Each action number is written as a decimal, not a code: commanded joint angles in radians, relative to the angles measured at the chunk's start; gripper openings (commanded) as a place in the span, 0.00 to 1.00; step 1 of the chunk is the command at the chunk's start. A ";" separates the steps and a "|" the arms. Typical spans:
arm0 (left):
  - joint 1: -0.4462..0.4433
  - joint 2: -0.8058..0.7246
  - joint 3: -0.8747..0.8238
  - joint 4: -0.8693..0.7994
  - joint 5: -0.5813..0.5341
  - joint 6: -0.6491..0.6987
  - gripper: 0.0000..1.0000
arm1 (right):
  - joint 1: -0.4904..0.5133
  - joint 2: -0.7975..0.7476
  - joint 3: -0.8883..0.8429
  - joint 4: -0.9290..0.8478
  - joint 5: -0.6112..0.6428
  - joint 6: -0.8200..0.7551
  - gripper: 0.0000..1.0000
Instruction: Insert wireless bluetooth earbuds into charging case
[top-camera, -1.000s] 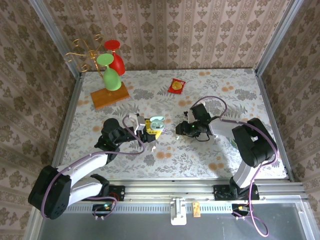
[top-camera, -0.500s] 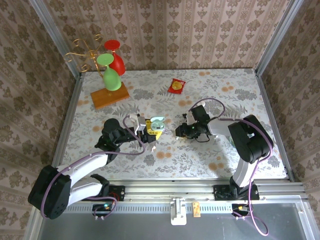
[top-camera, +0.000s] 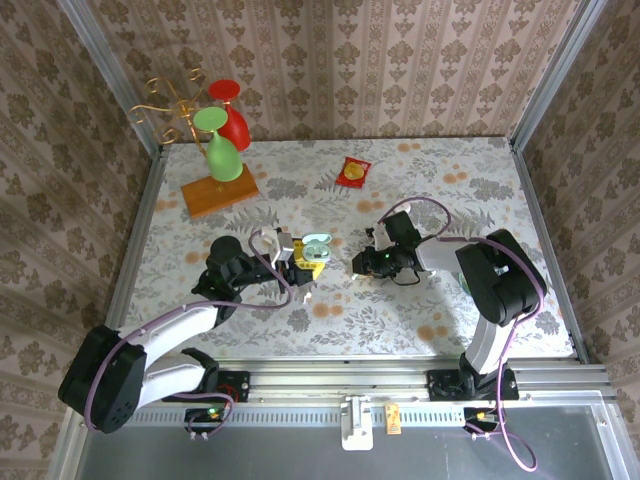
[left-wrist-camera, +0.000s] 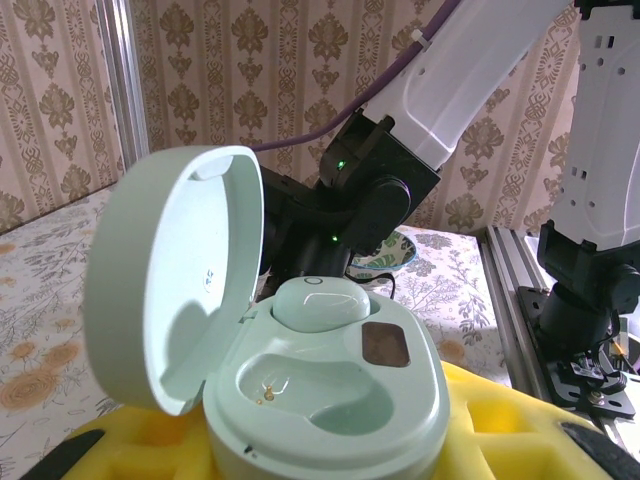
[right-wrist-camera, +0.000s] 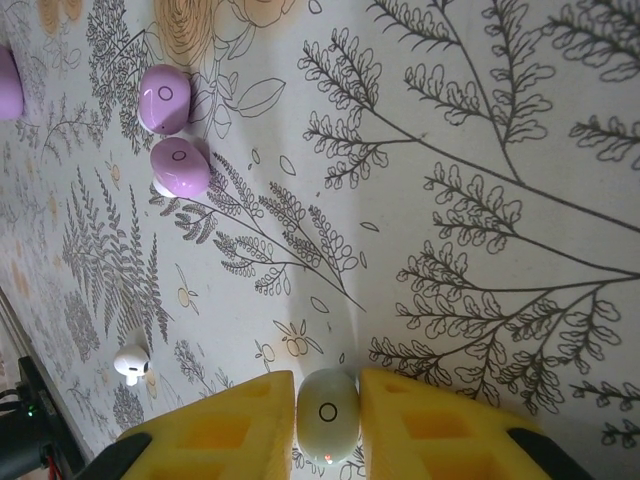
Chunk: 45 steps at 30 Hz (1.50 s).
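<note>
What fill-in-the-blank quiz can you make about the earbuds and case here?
The left gripper holds the case, whose lid stands ___.
One bud sits in the case; its other slot is ___.
The right gripper has a pale bud between its jaws; the two buds lying side by side on the table are ___.
Missing: open; empty; lilac.

The case (left-wrist-camera: 330, 400) is mint green, the pale bud (right-wrist-camera: 328, 412) a near-white green, the pads (right-wrist-camera: 225, 425) yellow. Two lilac buds (right-wrist-camera: 165, 97) (right-wrist-camera: 180, 166) and a white bud (right-wrist-camera: 131, 362) lie on a white cloth (right-wrist-camera: 480, 150) printed with grey ferns and orange flowers. The walls (top-camera: 350, 60) are brown damask.
</note>
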 joint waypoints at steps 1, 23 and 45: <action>-0.006 -0.004 0.006 0.028 0.005 0.017 0.25 | 0.014 0.046 0.001 -0.025 -0.004 -0.038 0.25; -0.004 0.034 -0.011 0.064 -0.100 0.049 0.25 | 0.058 -0.355 0.042 -0.263 0.193 -0.056 0.18; 0.015 0.044 -0.040 0.010 -0.256 0.175 0.25 | 0.304 -0.404 0.460 -0.422 0.289 -0.132 0.18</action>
